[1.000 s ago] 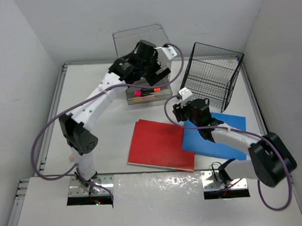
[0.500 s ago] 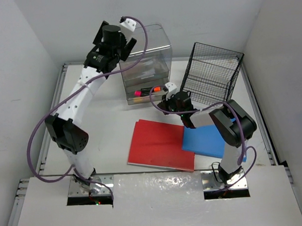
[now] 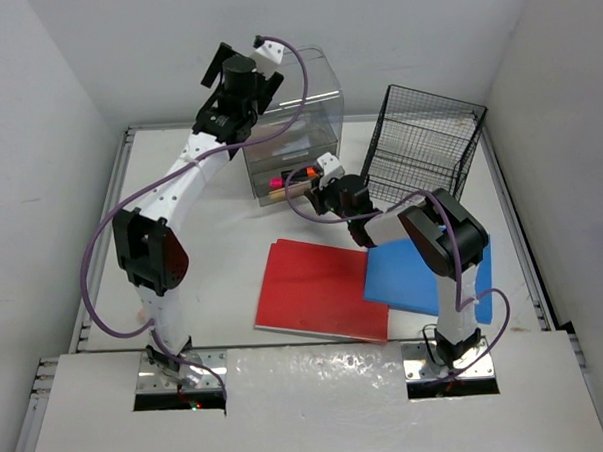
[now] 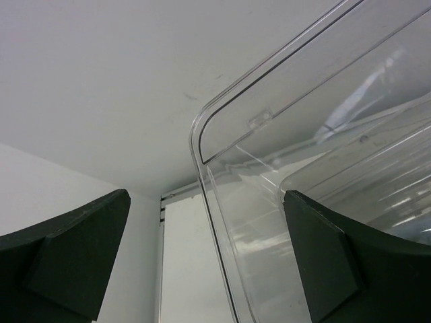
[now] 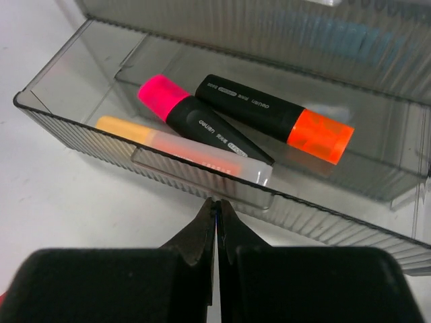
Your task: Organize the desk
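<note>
The white desk (image 3: 202,240) holds a clear drawer box (image 3: 292,126) at the back middle. Its bottom drawer (image 5: 74,124) stands pulled out. In it lie a pink-capped black marker (image 5: 192,118), an orange-capped black marker (image 5: 269,111) and an orange-and-clear pen (image 5: 182,149). My right gripper (image 5: 217,202) is shut and empty, its tips just in front of the drawer's front wall; it also shows in the top view (image 3: 315,190). My left gripper (image 3: 240,69) is open, high at the box's top left corner, with the box's clear edge (image 4: 202,168) between its fingers.
A red book (image 3: 319,290) lies flat in the middle front, and a blue book (image 3: 424,276) overlaps its right side. A black wire basket (image 3: 424,156) stands tilted at the back right. White walls close in the left, back and right.
My left arm has swung up from over the drawer to the box's top left corner. My right arm has moved from above the blue book to the drawer's front.
</note>
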Controlling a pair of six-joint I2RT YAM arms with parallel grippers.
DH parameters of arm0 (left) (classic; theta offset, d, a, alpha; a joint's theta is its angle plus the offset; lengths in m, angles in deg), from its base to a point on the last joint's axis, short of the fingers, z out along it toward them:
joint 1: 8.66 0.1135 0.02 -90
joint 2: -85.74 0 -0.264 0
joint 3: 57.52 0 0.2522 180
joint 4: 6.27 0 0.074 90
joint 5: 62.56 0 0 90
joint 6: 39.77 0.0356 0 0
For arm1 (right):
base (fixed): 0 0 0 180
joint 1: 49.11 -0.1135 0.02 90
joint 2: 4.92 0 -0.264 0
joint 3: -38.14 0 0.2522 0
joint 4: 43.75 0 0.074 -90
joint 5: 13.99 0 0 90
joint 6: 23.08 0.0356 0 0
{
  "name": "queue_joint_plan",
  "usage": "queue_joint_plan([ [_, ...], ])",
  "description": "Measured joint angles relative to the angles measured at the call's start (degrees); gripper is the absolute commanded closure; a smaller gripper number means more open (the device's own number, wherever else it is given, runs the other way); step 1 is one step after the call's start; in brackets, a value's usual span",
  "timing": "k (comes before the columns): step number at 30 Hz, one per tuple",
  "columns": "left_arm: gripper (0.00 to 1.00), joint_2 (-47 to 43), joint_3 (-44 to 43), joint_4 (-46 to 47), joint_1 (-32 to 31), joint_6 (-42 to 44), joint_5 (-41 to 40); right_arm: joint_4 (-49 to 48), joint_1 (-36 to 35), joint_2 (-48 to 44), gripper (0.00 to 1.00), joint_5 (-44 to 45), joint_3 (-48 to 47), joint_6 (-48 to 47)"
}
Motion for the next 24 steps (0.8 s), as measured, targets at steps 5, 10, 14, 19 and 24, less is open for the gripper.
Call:
queue_joint_plan([
  [5, 0.01, 0.0, 1.1, 2.0, 0.0, 0.7, -0.4, 0.1, 0.0, 2.8, 1.00, 1.7, -4.4, -2.0],
  [10, 0.01, 0.0, 1.0, 2.0, 0.0, 1.5, -0.5, -1.0, 0.0, 4.9, 1.00, 3.2, -7.7, -2.1],
  [14, 0.01, 0.5, -1.5, -0.7, 0.0, 1.5, -0.6, -3.1, 0.0, 7.2, 1.00, 4.4, -9.7, -1.5],
  [19, 0.00, 1.8, -5.8, -6.0, 0.0, 1.4, -0.5, -5.5, 0.0, 9.4, 1.00, 6.2, -11.0, -0.7],
  [24, 0.00, 2.0, -10.4, -13.2, -0.3, 1.3, -0.5, -6.2, 0.0, 11.0, 1.00, 7.6, -13.1, -0.2],
])
